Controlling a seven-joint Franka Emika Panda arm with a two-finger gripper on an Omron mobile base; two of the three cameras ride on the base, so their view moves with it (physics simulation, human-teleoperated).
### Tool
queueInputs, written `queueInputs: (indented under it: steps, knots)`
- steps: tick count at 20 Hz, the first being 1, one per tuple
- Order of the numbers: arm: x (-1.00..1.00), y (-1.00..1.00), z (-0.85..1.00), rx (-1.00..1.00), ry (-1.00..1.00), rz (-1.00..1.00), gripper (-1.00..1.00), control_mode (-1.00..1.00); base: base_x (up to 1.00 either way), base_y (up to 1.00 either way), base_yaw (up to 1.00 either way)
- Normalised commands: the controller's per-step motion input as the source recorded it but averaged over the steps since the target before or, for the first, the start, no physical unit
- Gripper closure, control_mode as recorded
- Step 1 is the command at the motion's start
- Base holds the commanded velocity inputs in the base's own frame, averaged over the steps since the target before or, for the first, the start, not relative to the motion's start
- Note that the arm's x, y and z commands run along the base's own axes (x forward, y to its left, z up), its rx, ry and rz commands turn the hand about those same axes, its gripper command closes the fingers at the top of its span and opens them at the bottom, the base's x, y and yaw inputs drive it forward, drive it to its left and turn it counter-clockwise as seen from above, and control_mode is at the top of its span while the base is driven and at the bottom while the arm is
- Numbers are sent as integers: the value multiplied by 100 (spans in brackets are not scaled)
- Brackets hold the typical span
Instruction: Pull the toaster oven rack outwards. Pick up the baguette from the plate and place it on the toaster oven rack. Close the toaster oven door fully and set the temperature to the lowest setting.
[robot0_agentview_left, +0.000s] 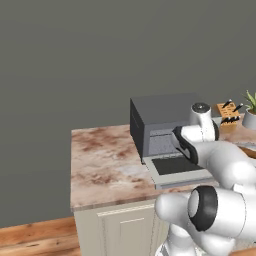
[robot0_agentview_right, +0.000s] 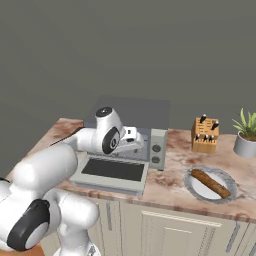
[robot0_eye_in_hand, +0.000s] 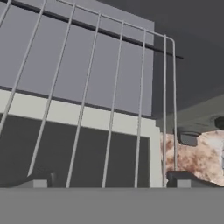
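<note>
Gripper (robot0_eye_in_hand: 109, 181) fingers spread wide apparently astride the rack (robot0_eye_in_hand: 100, 87); baguette (robot0_agentview_right: 211, 183) lies on plate (robot0_agentview_right: 192, 188).

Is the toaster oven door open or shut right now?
Open. The door lies dropped flat in front of the toaster oven, dark glass facing up, and the hand view shows the rack wires extending out over it.

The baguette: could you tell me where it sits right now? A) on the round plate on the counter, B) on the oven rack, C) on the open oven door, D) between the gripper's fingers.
A: in the right base view the baguette lies across the plate on the counter, right of the toaster oven and apart from the open door.
</note>
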Motion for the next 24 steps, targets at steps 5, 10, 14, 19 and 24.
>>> queueInputs:
  steps: [5, 10, 14, 19, 24]
  knots:
    - [-89, -15, -90, 0, 11, 6, -100, -100, 0, 0, 0]
    - [-88, -20, -81, 1, 11, 6, -100, -100, 0, 0, 0]
    - [-73, -8, -55, 0, 32, 1, -100, -100, 0, 0, 0]
    - [-52, 0, -36, 0, 46, 0, -100, -100, 0, 0, 0]
    - [-46, -4, -22, 2, 23, 0, -100, -100, 0, 0, 0]
